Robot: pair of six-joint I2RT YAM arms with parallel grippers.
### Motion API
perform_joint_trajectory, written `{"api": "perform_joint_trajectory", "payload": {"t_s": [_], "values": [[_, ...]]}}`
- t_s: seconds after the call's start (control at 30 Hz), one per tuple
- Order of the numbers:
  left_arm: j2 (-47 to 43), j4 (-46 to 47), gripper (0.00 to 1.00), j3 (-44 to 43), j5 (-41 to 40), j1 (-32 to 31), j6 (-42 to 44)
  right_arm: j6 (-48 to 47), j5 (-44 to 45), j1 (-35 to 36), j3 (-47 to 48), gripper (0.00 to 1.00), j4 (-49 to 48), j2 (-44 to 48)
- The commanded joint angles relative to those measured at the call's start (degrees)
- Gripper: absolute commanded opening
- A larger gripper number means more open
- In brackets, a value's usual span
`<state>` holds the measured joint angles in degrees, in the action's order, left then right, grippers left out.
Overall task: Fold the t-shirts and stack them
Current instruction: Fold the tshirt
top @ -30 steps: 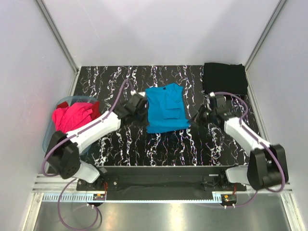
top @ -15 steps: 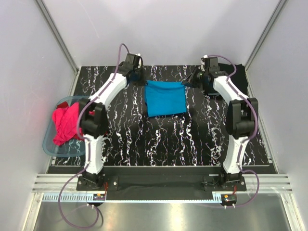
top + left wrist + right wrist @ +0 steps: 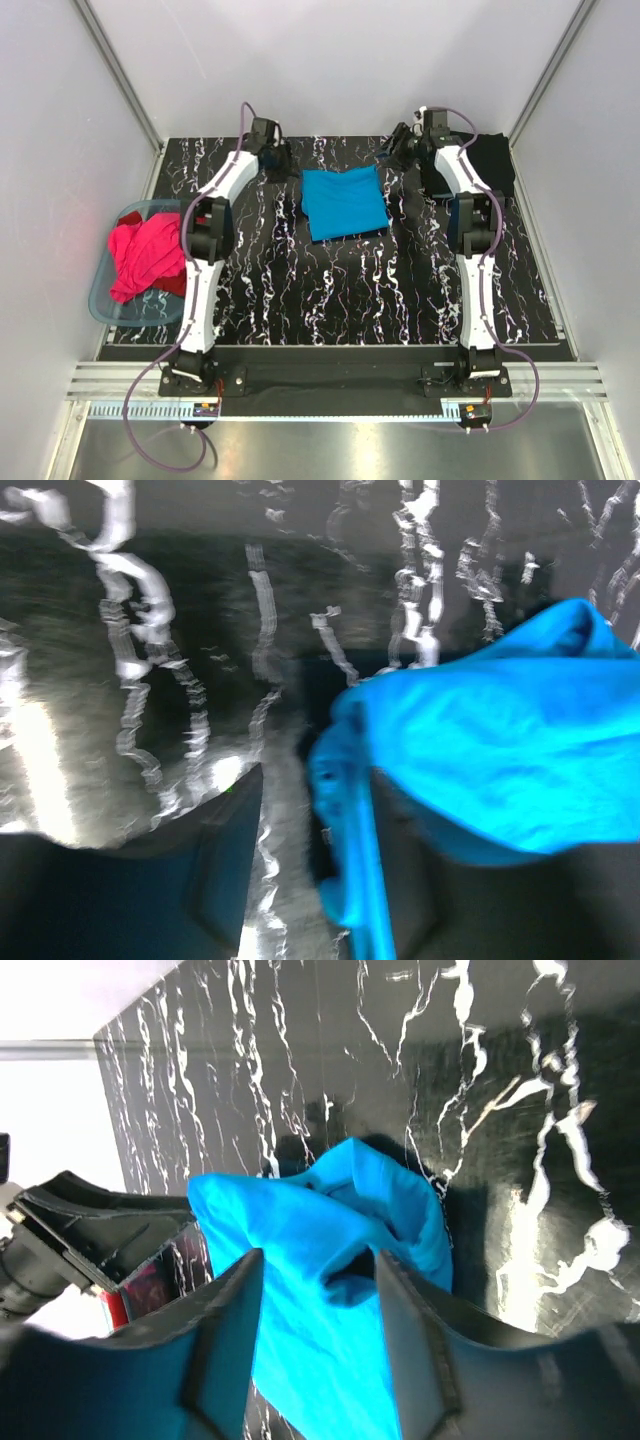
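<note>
The turquoise t-shirt (image 3: 344, 202) lies folded on the black marbled table, toward the back. My left gripper (image 3: 279, 160) is at its far left corner and my right gripper (image 3: 398, 150) at its far right corner. In the left wrist view the left gripper (image 3: 312, 780) has its jaws apart, and a loose edge of the turquoise cloth (image 3: 500, 750) hangs between them. The right gripper (image 3: 320, 1260) also stands open, with a bunched turquoise corner (image 3: 300, 1230) between its fingers, unpinched. A black t-shirt (image 3: 482, 160) lies folded at the back right. Pink and red t-shirts (image 3: 145, 255) fill the tub.
A translucent pale-blue tub (image 3: 103, 297) stands at the table's left edge. White walls close in the table on three sides. Both arms stretch far across the table from their bases at the near edge.
Both arms carried the turquoise shirt's near edge to the far edge, folding it in half. In the last half second both grippers opened and let go of the corners.
</note>
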<state>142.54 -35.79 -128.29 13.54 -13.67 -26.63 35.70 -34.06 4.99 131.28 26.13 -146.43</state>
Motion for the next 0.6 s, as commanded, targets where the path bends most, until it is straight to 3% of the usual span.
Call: {"api": "perform_joint_trajectory", "payload": {"t_s": [0.0,0.13,0.23,0.57], "values": [[-9.63,3.18,0.54,5.92,-2.37,1.02,2.63,-3.88,-1.36,-1.39,4.17,0.6,3.4,3.86],[-16.93,7.74,0.54,21.02,-0.63,0.93,2.21,-9.15,-0.04,-1.48,-5.32,0.64,3.84,10.71],[-18.08,10.47,0.52,26.59,3.68,0.84,0.8,-11.7,-1.26,-1.48,-13.32,0.64,3.49,15.2],[-13.61,16.53,0.5,27.39,9.3,0.14,0.35,-18.3,-8.03,-1.48,-30.73,0.63,-0.37,20.04]]}}
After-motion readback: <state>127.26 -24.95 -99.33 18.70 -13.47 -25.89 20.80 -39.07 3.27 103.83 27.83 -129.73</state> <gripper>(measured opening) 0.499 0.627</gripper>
